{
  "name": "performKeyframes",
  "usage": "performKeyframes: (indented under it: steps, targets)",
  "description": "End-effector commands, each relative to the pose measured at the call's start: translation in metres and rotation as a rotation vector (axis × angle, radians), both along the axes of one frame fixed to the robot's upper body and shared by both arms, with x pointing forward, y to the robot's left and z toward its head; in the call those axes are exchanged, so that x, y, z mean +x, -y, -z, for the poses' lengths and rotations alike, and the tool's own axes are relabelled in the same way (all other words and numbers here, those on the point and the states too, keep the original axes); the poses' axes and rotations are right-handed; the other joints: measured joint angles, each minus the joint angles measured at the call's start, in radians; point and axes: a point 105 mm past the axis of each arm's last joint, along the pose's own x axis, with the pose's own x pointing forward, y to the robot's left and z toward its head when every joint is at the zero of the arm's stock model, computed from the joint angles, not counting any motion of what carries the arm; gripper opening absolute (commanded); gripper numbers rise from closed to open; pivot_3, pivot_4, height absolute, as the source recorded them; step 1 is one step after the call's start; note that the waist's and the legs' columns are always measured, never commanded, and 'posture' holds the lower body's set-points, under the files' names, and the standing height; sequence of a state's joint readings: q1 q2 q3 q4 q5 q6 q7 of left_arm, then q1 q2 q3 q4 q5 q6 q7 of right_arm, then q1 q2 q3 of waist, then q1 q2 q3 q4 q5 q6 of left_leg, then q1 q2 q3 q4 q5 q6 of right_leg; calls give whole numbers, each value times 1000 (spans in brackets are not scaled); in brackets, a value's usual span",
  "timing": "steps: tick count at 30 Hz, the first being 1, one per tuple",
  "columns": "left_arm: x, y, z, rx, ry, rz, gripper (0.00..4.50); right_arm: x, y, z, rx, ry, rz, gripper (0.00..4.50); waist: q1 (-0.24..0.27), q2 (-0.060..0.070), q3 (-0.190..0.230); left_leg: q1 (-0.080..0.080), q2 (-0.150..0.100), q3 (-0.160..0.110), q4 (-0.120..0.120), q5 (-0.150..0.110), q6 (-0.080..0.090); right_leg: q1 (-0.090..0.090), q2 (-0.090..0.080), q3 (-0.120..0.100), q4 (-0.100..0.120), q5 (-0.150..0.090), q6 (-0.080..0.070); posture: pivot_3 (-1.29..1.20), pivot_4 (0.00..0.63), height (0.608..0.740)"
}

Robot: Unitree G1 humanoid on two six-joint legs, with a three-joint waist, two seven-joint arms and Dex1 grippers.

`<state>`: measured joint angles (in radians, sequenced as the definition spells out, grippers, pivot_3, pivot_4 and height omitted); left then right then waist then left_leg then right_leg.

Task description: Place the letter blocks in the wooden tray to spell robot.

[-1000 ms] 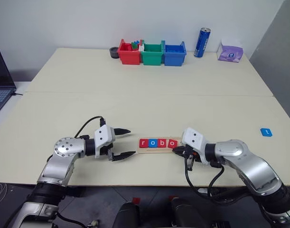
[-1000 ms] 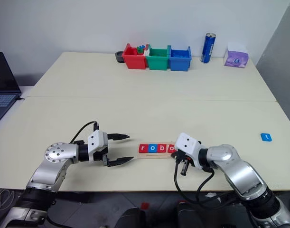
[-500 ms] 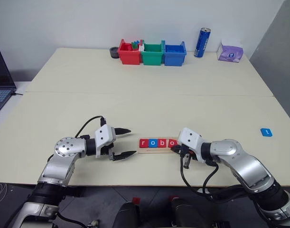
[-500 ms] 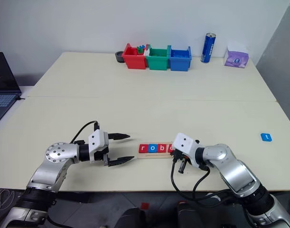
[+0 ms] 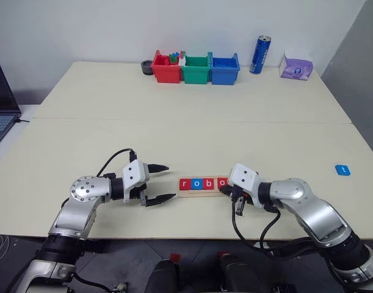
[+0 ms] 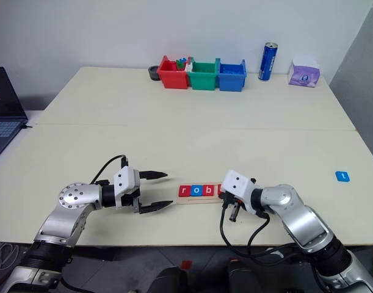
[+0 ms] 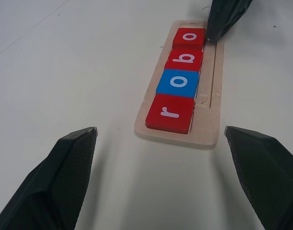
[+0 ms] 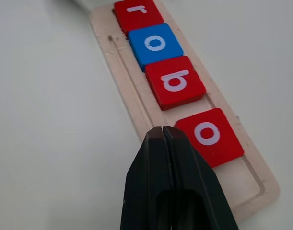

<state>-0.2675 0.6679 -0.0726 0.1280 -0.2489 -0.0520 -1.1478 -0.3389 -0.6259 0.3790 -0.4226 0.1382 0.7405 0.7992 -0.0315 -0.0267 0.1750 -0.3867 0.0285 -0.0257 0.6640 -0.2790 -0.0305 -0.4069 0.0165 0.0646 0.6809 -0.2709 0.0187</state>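
With your right claw (image 8: 163,132) pressed together beside the last "o" block (image 8: 209,135) in the wooden tray (image 8: 124,91), nudge it gently against "b"; the left claw (image 5: 157,182) is spread, and the "t" block (image 5: 341,170) lies far right on the table (image 5: 192,134).

**Room around the tray**

I am keeping my left gripper (image 5: 157,182) spread wide just off the wooden tray (image 7: 209,117), bare table (image 5: 192,137) lying between. My right gripper (image 8: 171,143), pinched closed, is crowding the tray's other end beside the last red o block (image 8: 209,136). Bins (image 5: 196,68) are standing side by side.
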Motion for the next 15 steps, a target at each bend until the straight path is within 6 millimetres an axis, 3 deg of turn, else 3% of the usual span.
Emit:
performKeyframes:
  steps: [1,9,15]
  targets:
    - [0,2,-8,-10,35,9,4500,5,6,-16,-1,74,11,41,0,0,0,0,0,0,0,0,0,0,0,0,0,0,0,0,150,740]
    - [-1,3,-8,-12,35,11,4500,22,23,-8,-109,143,58,41,0,0,0,0,0,1,0,0,0,0,0,0,0,0,0,0,150,740]
    - [-1,1,-9,-8,37,6,4500,19,23,-13,-88,121,32,41,0,0,0,0,0,1,0,0,0,0,0,0,0,0,0,0,150,740]
